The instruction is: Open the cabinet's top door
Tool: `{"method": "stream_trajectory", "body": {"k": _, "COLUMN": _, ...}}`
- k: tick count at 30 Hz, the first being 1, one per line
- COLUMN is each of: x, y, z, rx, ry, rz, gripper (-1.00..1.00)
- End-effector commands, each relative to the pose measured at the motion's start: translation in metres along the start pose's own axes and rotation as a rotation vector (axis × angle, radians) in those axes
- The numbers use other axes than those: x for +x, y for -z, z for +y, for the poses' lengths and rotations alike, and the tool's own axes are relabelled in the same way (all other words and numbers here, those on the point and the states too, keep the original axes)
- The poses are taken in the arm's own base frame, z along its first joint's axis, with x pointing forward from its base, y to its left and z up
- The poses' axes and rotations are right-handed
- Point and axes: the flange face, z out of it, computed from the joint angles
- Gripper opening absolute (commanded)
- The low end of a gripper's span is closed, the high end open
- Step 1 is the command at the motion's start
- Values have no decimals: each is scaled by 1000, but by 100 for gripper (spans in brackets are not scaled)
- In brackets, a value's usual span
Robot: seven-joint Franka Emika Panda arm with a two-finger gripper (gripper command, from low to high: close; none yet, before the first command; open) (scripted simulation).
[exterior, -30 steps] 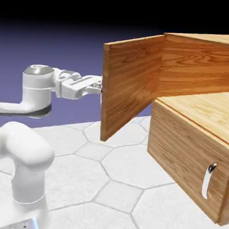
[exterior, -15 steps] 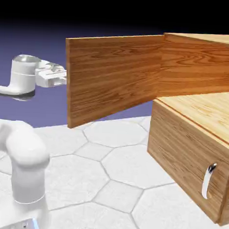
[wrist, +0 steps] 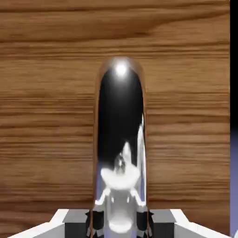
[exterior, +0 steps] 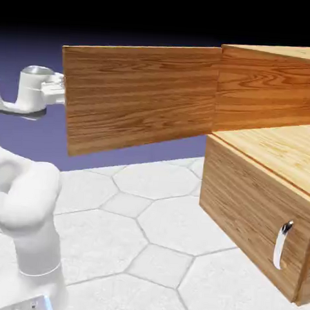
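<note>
Swinging farther out toward the exterior view's left, the top door (exterior: 141,98) is hanging wide of the cabinet (exterior: 254,209), its upright handle (wrist: 120,130) running straight ahead from between the gripper's (wrist: 120,225) clamped fingertips.

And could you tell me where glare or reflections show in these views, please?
Hand view: bright glare spots and a mirrored reflection on the top door's silver handle; exterior view: a pale highlight on the lower handle.

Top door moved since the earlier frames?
Yes: the top door swung further open, its free edge now farther toward the exterior view's left, away from the lower panel.
</note>
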Motion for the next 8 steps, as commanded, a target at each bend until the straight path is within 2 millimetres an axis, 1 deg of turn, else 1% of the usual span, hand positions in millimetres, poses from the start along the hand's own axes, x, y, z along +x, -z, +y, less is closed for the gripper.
{"method": "stream_trajectory", "body": {"k": 1, "x": -2, "y": 8, "z": -1, "rx": -11, "ry": 0, "rz": 12, "gripper": -100}}
{"method": "stream_trajectory", "body": {"k": 8, "x": -14, "y": 56, "z": -14, "rx": -81, "ry": 0, "rz": 82, "gripper": -100}}
